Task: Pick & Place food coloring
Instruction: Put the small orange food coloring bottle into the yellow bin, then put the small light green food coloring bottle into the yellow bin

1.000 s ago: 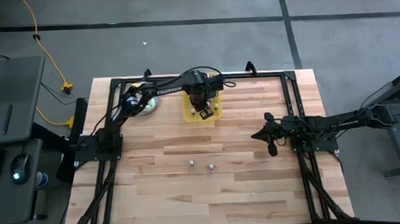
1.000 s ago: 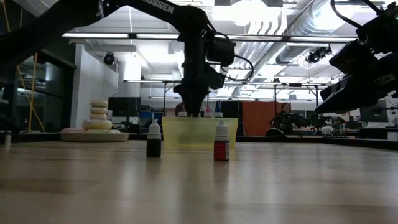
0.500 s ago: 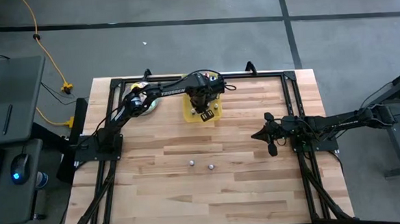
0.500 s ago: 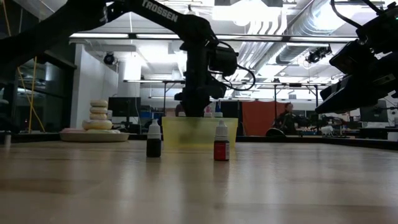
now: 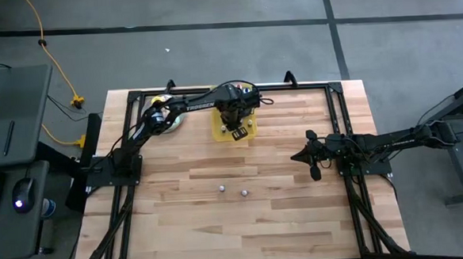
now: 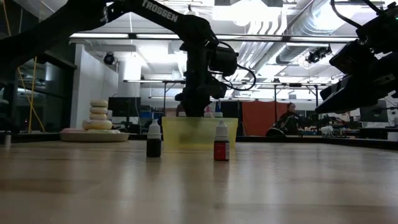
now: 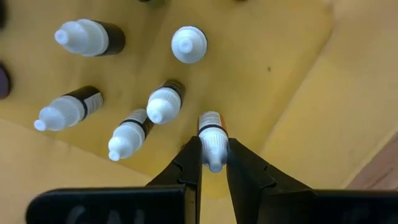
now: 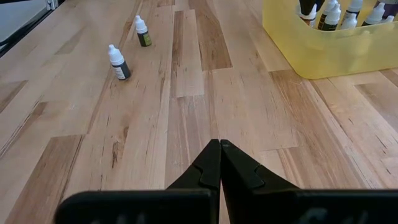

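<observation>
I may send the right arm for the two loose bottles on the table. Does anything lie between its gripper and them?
No. In the right wrist view, only bare wood lies between the shut right gripper and the two bottles; the yellow tray stands off to one side.

Overhead, table-level and two wrist views — yellow tray (image 5: 233, 126) common to all
</observation>
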`<control>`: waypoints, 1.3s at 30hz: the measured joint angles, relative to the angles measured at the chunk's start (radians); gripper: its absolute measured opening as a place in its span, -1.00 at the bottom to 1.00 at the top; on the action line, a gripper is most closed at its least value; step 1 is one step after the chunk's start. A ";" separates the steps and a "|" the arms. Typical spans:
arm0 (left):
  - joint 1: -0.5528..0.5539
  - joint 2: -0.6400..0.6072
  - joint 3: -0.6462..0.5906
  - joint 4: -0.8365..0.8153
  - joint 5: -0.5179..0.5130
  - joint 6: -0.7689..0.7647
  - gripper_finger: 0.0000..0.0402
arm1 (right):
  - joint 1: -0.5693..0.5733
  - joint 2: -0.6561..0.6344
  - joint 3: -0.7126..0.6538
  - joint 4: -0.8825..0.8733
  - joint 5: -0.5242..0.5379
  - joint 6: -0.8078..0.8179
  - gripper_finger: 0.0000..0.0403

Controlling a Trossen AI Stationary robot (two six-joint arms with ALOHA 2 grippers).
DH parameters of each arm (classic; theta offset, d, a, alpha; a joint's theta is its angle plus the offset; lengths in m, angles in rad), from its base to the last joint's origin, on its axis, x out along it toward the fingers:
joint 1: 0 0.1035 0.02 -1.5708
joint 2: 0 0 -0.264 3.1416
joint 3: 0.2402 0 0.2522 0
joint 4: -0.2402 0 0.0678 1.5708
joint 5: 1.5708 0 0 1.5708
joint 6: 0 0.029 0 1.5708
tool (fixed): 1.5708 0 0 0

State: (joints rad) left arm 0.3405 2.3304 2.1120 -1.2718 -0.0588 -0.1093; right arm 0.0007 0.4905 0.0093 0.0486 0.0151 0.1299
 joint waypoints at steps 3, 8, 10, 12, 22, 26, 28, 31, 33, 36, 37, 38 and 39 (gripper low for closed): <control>0.000 0.010 0.000 0.004 -0.006 0.002 -0.79 | 0.000 0.000 0.000 0.000 0.000 0.000 -1.00; 0.000 0.010 0.000 0.004 -0.004 0.010 -0.79 | 0.000 0.000 0.000 0.000 0.000 0.000 -1.00; 0.000 0.010 0.000 0.007 -0.004 0.009 -0.79 | 0.000 0.000 0.000 0.000 0.000 0.000 -1.00; 0.000 0.010 0.000 0.006 0.000 0.010 -0.79 | 0.000 0.000 0.000 0.000 0.000 0.000 -1.00; 0.000 0.010 0.000 0.008 0.004 0.026 -0.59 | 0.000 0.000 0.000 0.000 0.000 0.000 -1.00; 0.000 0.010 0.000 0.008 0.004 0.030 -0.46 | 0.000 0.000 0.000 0.000 0.000 0.000 -1.00; 0.000 0.010 0.000 0.005 0.005 0.030 -0.42 | 0.000 0.000 0.000 0.000 0.000 0.000 -1.00; 0.000 0.010 0.000 0.006 0.004 0.030 -0.39 | 0.000 0.000 0.000 0.000 0.000 0.000 -1.00; 0.000 0.010 0.000 0.005 -0.002 0.030 -0.38 | 0.000 0.000 0.000 0.000 0.000 0.000 -1.00; 0.000 0.010 0.000 0.003 -0.009 0.047 -0.38 | 0.000 0.000 0.000 0.000 0.000 0.000 -1.00; 0.000 0.010 0.000 0.000 -0.009 0.051 -0.38 | 0.000 0.000 0.000 0.000 0.000 0.000 -1.00; 0.000 0.010 0.000 -0.003 -0.009 0.052 -0.38 | 0.000 0.000 0.000 0.000 0.000 0.000 -1.00; 0.000 0.010 0.000 -0.004 -0.009 0.053 -0.38 | 0.000 0.000 0.000 0.000 0.000 0.000 -1.00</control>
State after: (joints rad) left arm 0.3408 2.3409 2.1120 -1.2755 -0.0676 -0.0566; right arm 0.0009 0.4905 0.0093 0.0486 0.0154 0.1299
